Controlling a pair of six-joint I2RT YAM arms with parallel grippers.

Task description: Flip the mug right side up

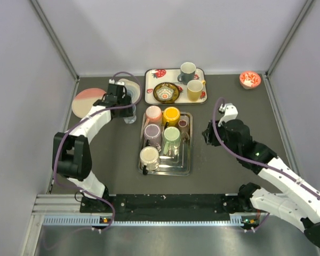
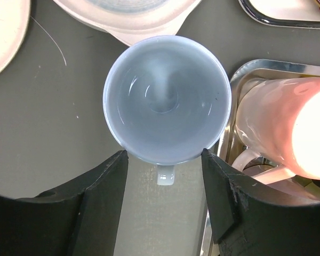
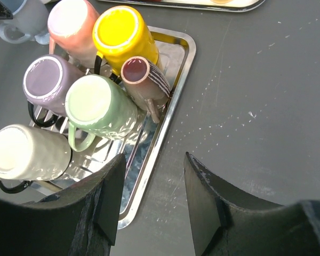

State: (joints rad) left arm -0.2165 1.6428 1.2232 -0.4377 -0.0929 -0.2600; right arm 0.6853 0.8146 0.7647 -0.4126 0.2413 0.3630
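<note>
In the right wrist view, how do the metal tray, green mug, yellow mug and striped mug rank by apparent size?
1. metal tray
2. green mug and yellow mug: about alike, green nearer the camera
3. striped mug

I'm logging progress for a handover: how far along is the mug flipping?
Done, it seems: the light blue mug stands mouth-up on the table beside the metal tray. In hand: nothing; the left hand hovers open above it, and the right hand is empty. Left: only backing away, unless the upside-down mugs in the tray count too.
</note>
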